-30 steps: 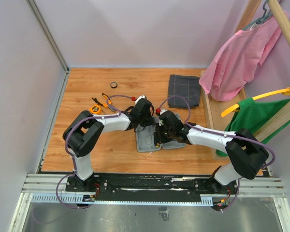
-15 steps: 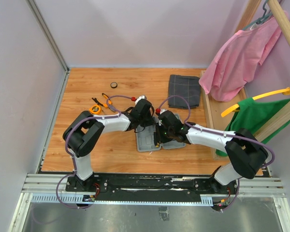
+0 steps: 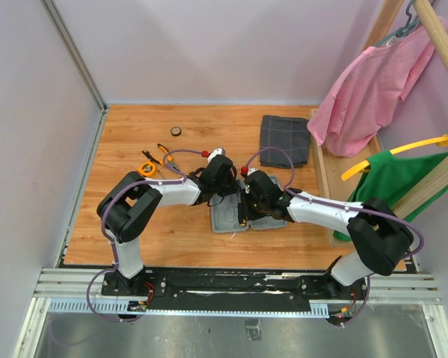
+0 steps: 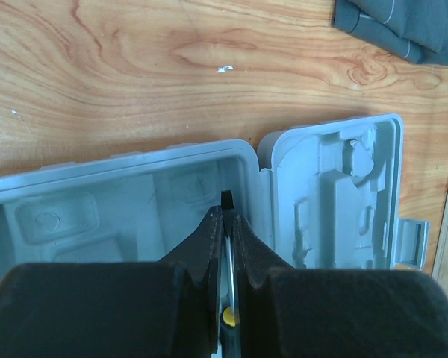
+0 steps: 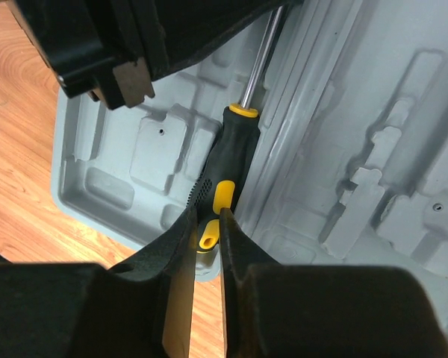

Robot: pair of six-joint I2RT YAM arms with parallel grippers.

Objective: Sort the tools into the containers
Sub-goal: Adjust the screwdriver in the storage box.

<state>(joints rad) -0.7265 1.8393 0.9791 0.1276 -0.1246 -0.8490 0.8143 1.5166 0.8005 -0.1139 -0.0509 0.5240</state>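
Now the screwdriver (image 5: 235, 156) is held along the hinge of the case (image 4: 119, 201). Its shaft is pinched in the closed left gripper (image 4: 226, 214), its handle in the right gripper (image 5: 204, 218).

Wooden table (image 3: 134, 231), grey case (image 3: 225, 220), cloth (image 3: 285, 140), tape measure (image 3: 147, 169)

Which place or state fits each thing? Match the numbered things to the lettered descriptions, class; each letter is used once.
Things:
1. screwdriver
2. tool case
3. checked cloth
4. tape measure

Places or states:
A. lying open, mid-table
B. folded, towards the table's far right corner
C. gripped by its shaft in the left end effector
D. on bare wood, on the left part of the table

Pairs: 1-C, 2-A, 3-B, 4-D
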